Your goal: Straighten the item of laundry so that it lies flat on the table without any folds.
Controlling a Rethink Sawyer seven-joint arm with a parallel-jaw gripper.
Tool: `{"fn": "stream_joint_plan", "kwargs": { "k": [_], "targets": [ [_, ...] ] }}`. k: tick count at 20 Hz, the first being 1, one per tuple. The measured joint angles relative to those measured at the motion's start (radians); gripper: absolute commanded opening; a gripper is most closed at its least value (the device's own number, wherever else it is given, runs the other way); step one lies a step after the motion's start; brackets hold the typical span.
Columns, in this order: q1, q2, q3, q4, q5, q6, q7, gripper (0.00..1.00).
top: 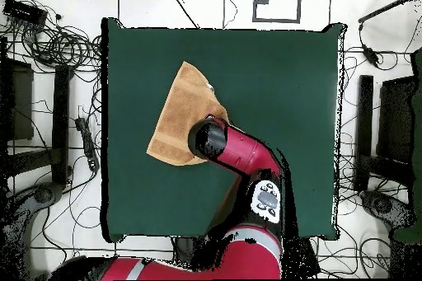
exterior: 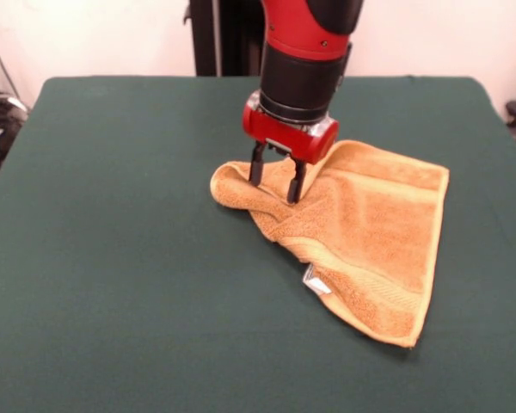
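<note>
Gripper (exterior: pixel 276 181) jaws apart, tips straddling a bunched fold | towel (exterior: pixel 370 232) lies on table (exterior: pixel 112 258), mostly flat beyond the jaws, one corner rumpled beneath them | risk: closing on doubled layers could drag the whole cloth, deepening the fold.

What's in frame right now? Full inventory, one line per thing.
towel: one, orange-yellow, on the table under the gripper; one corner bunched and folded, the rest spread out.
tag: one, white, on the towel's edge in the front view.
table: one, dark green cloth cover, fills most of the front view.
cables: several, black, on the floor around the table in the overhead view.
arm: one, red and black, reaching over the table to the towel.
gripper: one, red body with black fingers, open, tips down at the bunched part of the towel.
</note>
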Motion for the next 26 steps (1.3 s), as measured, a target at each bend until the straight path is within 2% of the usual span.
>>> {"fn": "stream_joint_plan", "kwargs": {
  "k": [26],
  "targets": [
    [0.022,0.0,0.003,-0.004,-0.024,0.0,0.0,1.0]
  ]
}}
